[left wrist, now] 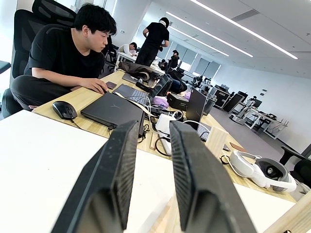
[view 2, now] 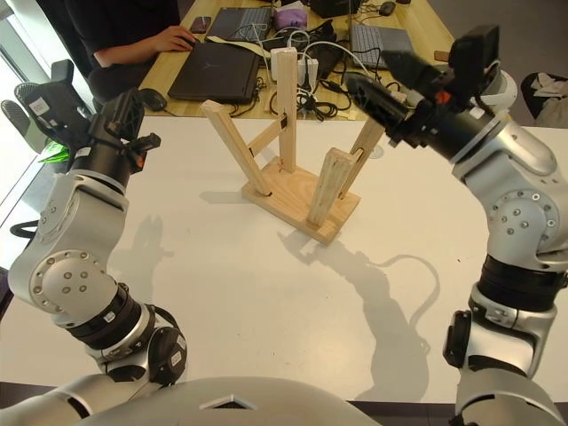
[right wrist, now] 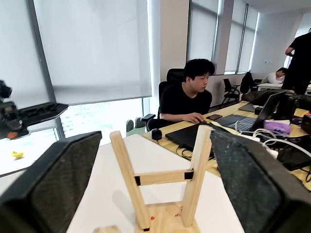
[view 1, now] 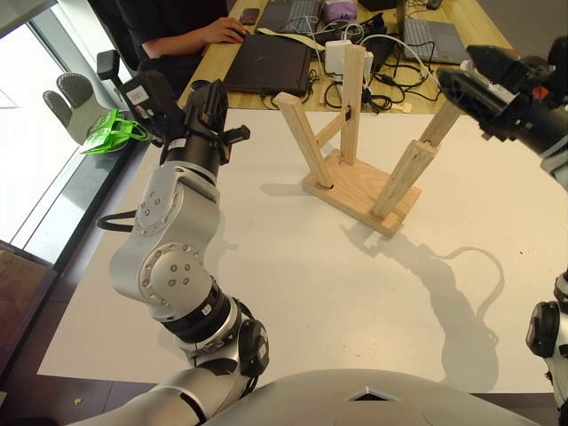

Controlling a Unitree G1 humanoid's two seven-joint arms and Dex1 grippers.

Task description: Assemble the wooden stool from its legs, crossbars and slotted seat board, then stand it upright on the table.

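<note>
- the stool (view 1: pixel 359 169) sits upside down near the middle of the white table (view 1: pixel 311 293): its seat board (view 1: pixel 355 184) lies flat on the surface and four legs point up from it.
- on my left side of the board, the near leg (view 1: pixel 304 140) leans outward and the far leg (view 1: pixel 353 98) stands close to straight. a crossbar (right wrist: pixel 163 177) joins the two, seated at both ends.
- the other two legs (view 1: pixel 404 177) stand at the board's right end. from here i cannot tell whether a crossbar links that pair.
- the left gripper (left wrist: pixel 154 130) is raised well off to the left of the stool. its fingers have a narrow gap between them and nothing in it.
- the right gripper (view 2: pixel 371 73) hangs in the air just beyond the right-hand legs, touching nothing. its fingers (right wrist: pixel 252 179) are spread wide and hold nothing, and the stool's left pair of legs is framed between them farther off.
- my read: the assembly looks mostly done, with all legs in and at least one crossbar fitted.
- what i judge is left: check the right pair for its crossbar, then grip the stool, turn it over and set it on its legs. that last step is not yet done.
</note>
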